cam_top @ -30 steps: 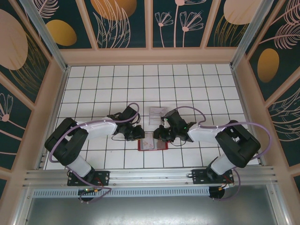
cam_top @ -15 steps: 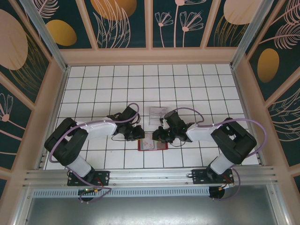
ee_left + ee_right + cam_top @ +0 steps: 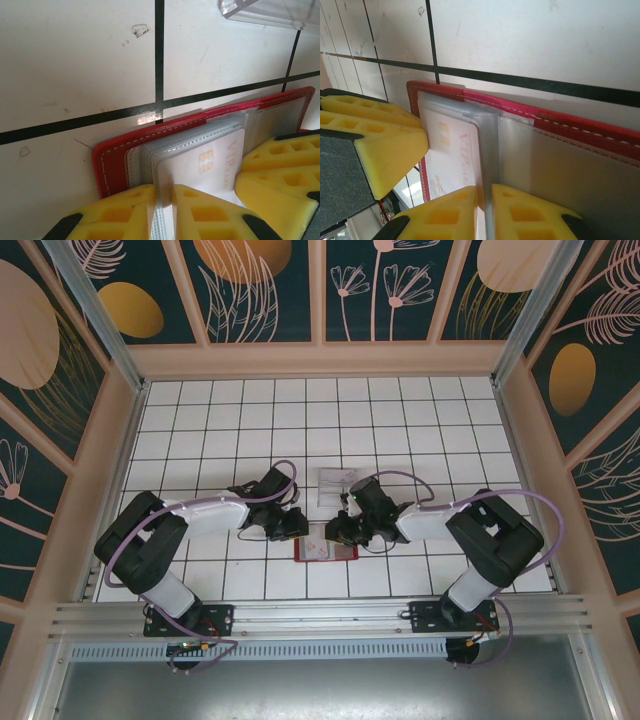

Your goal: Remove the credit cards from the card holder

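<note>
A white tiled table (image 3: 400, 410) with black grid lines sits inside dark teal walls (image 3: 270, 290) bearing plant motifs.

red card holder (image 3: 115, 150), white black-gridded table (image 3: 75, 60)

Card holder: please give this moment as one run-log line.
card holder lying open | left pincer part open around clear sleeves | right pincer closing on clear sleeves | white VIP card not yet out

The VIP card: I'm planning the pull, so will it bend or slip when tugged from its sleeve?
Probably stiff: the VIP card lies flat with straight edges, while the clear sleeves around it curl. Likely light, being so thin. The sleeves look glossy, so it may slide out readily.
</note>
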You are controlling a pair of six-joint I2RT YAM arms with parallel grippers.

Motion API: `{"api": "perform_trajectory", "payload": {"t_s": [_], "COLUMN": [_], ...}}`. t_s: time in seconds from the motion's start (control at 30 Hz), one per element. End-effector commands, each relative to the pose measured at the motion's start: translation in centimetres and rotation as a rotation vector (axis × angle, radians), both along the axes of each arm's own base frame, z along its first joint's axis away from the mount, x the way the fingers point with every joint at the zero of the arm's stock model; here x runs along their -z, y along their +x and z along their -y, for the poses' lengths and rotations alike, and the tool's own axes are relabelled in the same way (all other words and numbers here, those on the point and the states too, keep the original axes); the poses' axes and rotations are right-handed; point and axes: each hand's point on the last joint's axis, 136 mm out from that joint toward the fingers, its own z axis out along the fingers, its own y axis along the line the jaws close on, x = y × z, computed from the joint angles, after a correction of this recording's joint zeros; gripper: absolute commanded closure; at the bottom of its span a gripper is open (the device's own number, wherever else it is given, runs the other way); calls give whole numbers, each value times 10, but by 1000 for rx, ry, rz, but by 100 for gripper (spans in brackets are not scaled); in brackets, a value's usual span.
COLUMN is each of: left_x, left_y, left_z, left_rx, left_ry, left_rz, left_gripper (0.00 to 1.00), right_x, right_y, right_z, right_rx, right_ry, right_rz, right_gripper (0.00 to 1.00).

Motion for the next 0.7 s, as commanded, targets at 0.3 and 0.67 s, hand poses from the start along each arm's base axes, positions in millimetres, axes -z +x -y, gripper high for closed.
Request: {"api": "perform_trajectory", "payload": {"t_s": [0.3,0.67], "left_x": [22,20], "left_y": [-20,-18], "left_z": [-23,-23], "left_rx": [-13,-13], "left_ry": [102,111], "left_rz": [-74,-68], "left_gripper": [80,80], "right_x": [8,7], "right_y": [-3,-4], "right_z": [14,24], "right_rx": [30,44], "right_ry": [-36,-51], "right_rz": [-1,4], "right_gripper": [98,100]}}
